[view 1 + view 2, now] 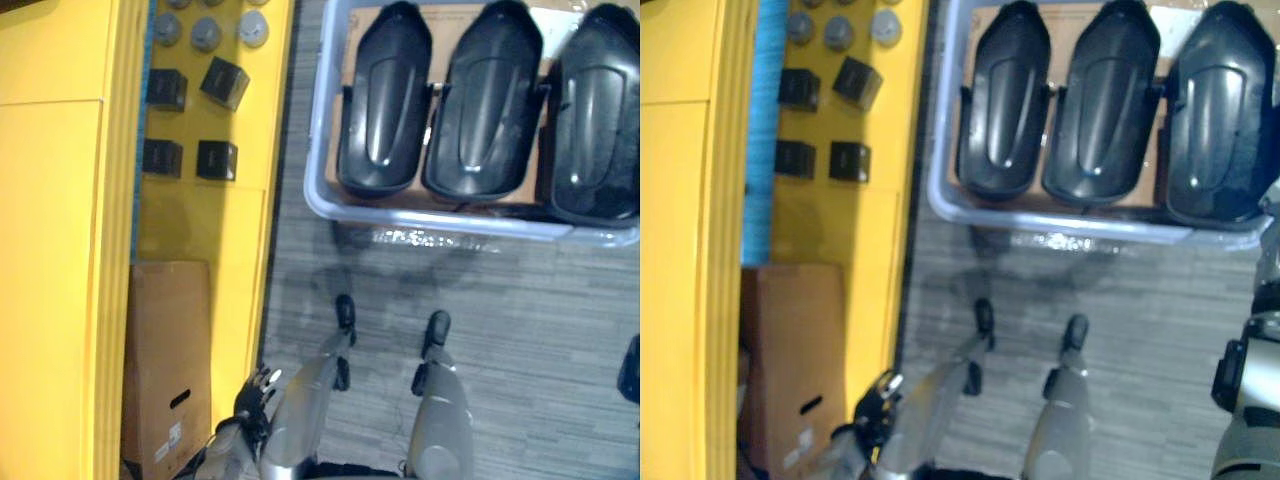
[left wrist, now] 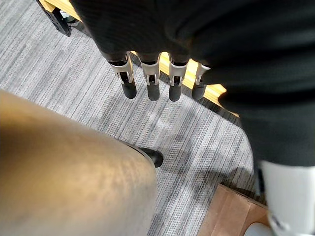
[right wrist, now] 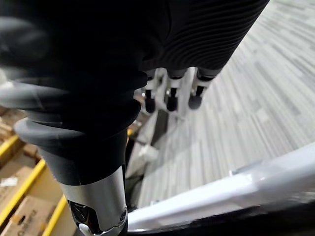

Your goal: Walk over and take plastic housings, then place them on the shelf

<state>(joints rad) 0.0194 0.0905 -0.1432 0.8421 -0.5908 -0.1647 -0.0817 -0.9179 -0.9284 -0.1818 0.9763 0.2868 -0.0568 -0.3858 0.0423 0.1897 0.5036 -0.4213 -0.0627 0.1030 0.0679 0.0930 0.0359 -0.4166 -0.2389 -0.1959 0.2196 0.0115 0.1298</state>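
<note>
1. Housings: 3 black housings lie side by side in a pale bin at the upper right of the head views. Each runs lengthwise away from the robot, with neighbours touching or nearly so. They rest on a brown liner. The right one runs past the picture's right edge in the left eye view.

2. Bin edges: the near rim runs across the view just beyond the robot. The left wall stands near the shelf, and a narrow strip of carpet separates the 2.

3. Shelf: yellow, along the robot's left side, its front edge running straight away from the robot. On its upper surface sit 4 small black blocks in 2 rows, with grey discs beyond them. A cardboard box stands lower down, nearer the robot, close behind the front edge.

4. Open room: the carpet between the bin's near rim and the robot lies open in the middle of the view, with the right arm over it at the right edge.

5. Left hand: low at the robot's left, just beside the shelf's front edge and near the box. Its fingers hang straight and released over the carpet, clasping nothing.

6. Right hand: fingers straight and slack, pointing nearly level over the carpet, clasping nothing.

7. The left hand is well apart from the housings; the right hand is close by the right one.
</note>
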